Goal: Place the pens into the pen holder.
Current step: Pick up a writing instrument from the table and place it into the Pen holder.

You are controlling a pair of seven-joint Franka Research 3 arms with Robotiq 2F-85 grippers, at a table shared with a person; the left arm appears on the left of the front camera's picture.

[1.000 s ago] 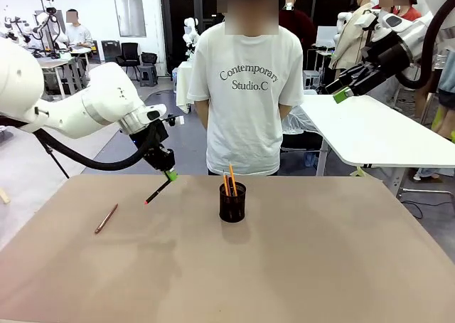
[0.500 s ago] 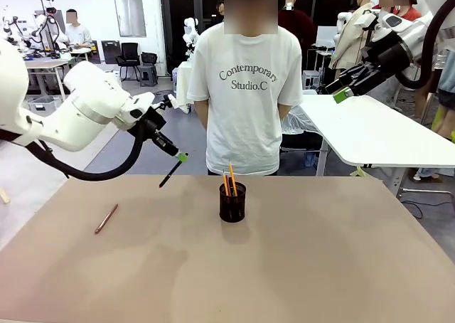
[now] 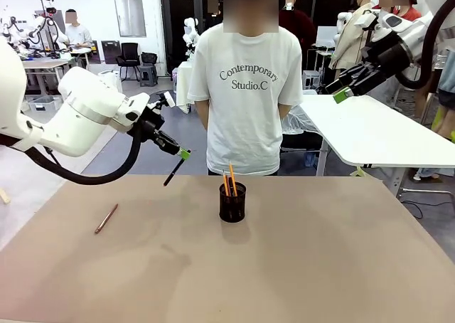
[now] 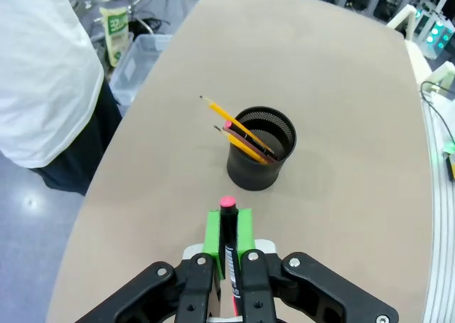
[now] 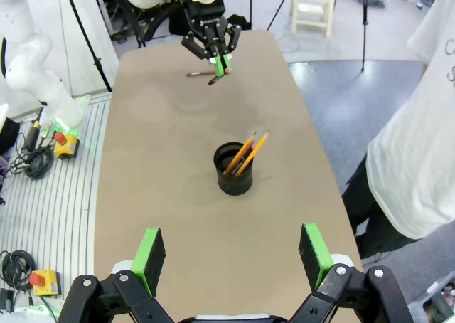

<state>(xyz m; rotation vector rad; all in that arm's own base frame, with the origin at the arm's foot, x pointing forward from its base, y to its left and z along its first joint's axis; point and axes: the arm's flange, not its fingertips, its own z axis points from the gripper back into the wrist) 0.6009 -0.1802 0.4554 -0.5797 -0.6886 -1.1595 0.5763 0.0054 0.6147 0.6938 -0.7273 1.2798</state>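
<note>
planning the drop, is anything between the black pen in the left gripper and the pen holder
Nothing visible: bare table lies between the black pen and the pen holder. Pencils already lean inside it.

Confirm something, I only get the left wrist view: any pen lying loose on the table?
Observer: Yes, one brownish pen lies flat on the table, far to the robot's left of the holder.
Operator: Right gripper?
Observer: The right gripper is open and holds nothing, raised high on the robot's right.
Operator: Is my pen off the table?
Observer: Yes, the left gripper holds the black pen slanted in the air.
</note>
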